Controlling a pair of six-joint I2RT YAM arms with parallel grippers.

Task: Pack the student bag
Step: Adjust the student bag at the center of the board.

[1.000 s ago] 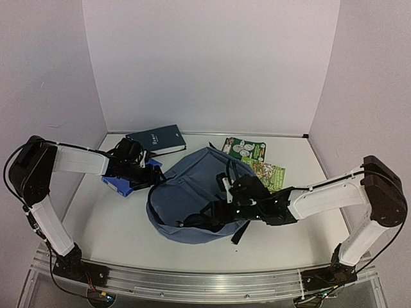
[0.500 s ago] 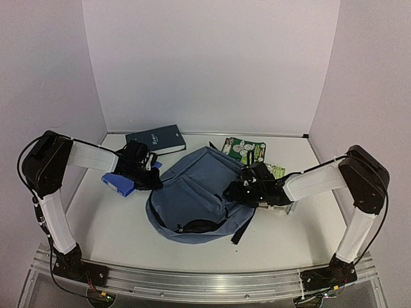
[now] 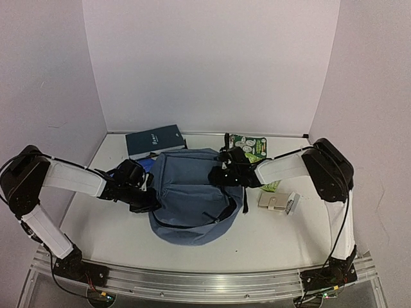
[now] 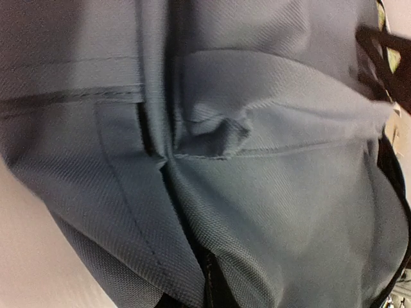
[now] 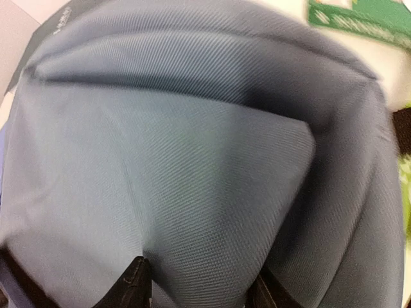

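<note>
The student bag [image 3: 192, 192], a large slate-blue backpack, lies mid-table with its black-zipped opening toward the near edge. My left gripper [image 3: 149, 200] sits at the bag's left edge, shut on a fold of its fabric. In the left wrist view the cloth [image 4: 257, 160] puckers down into the jaws at the bottom edge where the black fingertips show. My right gripper [image 3: 220, 172] rests on the bag's far right top. Its two black fingertips [image 5: 135, 282] stand apart, with a bulge of bag fabric [image 5: 192, 192] pinched between them.
A dark navy book [image 3: 154, 140] lies behind the bag at the back left. A bright-blue book [image 3: 148, 165] peeks out beside it. Green booklets [image 3: 249, 146] lie at the back right. A small beige pouch [image 3: 277, 202] lies right of the bag. White walls enclose three sides.
The left gripper left the blue book, moved to the bag's left edge and shut. The right gripper slid back-left onto the bag's top while closing. The bag turned, and the right arm uncovered the pouch.
</note>
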